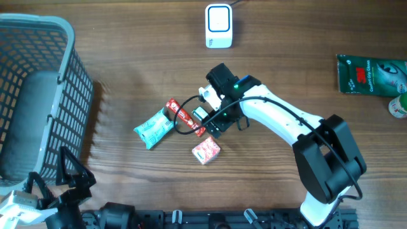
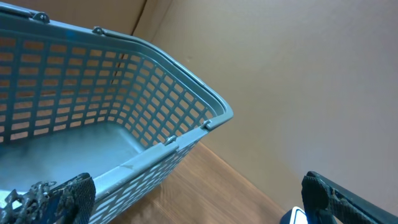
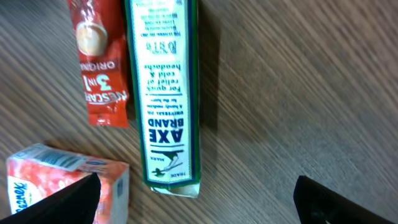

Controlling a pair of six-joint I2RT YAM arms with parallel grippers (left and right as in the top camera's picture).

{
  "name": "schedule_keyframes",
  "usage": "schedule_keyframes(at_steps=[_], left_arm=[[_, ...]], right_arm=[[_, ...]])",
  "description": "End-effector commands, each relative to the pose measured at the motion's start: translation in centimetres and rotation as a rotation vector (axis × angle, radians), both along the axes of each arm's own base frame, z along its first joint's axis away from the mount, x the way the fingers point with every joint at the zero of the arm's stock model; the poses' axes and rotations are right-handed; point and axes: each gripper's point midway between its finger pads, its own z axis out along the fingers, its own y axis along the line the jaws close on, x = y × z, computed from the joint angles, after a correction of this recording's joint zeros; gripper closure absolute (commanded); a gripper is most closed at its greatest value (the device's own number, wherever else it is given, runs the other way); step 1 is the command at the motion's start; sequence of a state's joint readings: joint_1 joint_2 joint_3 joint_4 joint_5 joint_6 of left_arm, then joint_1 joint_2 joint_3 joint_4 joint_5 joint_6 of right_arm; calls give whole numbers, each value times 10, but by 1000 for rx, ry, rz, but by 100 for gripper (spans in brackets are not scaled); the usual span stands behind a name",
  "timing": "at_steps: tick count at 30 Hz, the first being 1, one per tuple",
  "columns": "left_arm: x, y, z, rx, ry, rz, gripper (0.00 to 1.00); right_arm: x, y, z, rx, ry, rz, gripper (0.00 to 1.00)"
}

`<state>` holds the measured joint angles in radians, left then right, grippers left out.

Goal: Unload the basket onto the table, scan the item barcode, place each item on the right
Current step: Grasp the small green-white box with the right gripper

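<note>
The white barcode scanner (image 1: 218,26) stands at the back of the table. Mid-table lie a green-and-white Axe Brand box (image 3: 163,93), a red Nescafe sachet (image 3: 99,62) and a red-and-white carton (image 3: 62,183). My right gripper (image 3: 199,205) hovers open just above them, its fingers wide on either side of the box's near end and holding nothing. Seen from overhead, the right gripper (image 1: 214,118) covers most of the box (image 1: 200,113), beside the sachet (image 1: 181,114) and the carton (image 1: 206,150). Open and empty, my left gripper (image 2: 199,208) sits at the front left next to the basket.
A grey-blue mesh basket (image 1: 63,83) fills the left side, its rim (image 2: 186,93) close to the left gripper. A teal packet (image 1: 153,127) lies left of the sachet. A green pouch (image 1: 372,75) and a small bottle (image 1: 399,107) sit at the right edge.
</note>
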<state>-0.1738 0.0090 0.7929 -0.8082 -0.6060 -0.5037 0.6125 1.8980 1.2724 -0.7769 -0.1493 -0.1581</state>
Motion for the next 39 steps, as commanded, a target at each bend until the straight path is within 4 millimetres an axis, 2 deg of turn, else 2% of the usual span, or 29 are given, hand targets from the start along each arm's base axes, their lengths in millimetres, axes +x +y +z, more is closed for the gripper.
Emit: schedule_keyframes(at_steps=[1,4,6,8,11,12,14,17,18,19,20,21,24,27,30,33,35,39], left_arm=[[-2,2,1,-6,-7,17,0],[-2,2,1,-6,-7,17,0],[-2,3,1,-6,-7,17,0],[-2,2,1,-6,-7,17,0],[-2,3,1,-6,-7,17,0],[-2,3,1,-6,-7,17,0],[-2,2,1,-6,-7,17,0],[-2,2,1,-6,-7,17,0],[-2,2,1,-6,-7,17,0],[-2,3,1,-6,-7,17,1],[-2,2,1,-6,-7,17,0],[-2,3,1,-6,-7,17,0],[-2,2,1,-6,-7,17,0],[-2,2,1,-6,-7,17,0],[-2,2,1,-6,-7,17,0],[-2,2,1,-6,-7,17,0],[-2,2,1,-6,-7,17,0],[-2,3,1,-6,-7,17,0]], right_arm=[[3,21,5,106,-5,11,7],[8,27,-4,125,-4,-4,17],[3,24,-30,88,48,-8,21],[-2,20,-52,55,93,-12,33],[-7,14,-69,20,129,-20,53],[-5,11,-71,-2,129,-77,64],[-4,11,-67,-4,143,-130,78],[-7,8,-58,-26,170,-148,82],[-6,7,-57,-33,168,-150,79],[-2,-1,-58,-80,140,-157,44],[3,-12,-59,-138,103,-166,28],[7,-19,-60,-186,65,-182,24],[9,-24,-60,-235,28,-188,25],[5,-34,-70,-271,16,-188,49],[-8,-41,-81,-281,42,-209,67],[-16,-30,-81,-219,98,-212,67],[-16,-30,-81,-213,106,-235,0],[-24,-43,-81,-279,127,-234,0]])
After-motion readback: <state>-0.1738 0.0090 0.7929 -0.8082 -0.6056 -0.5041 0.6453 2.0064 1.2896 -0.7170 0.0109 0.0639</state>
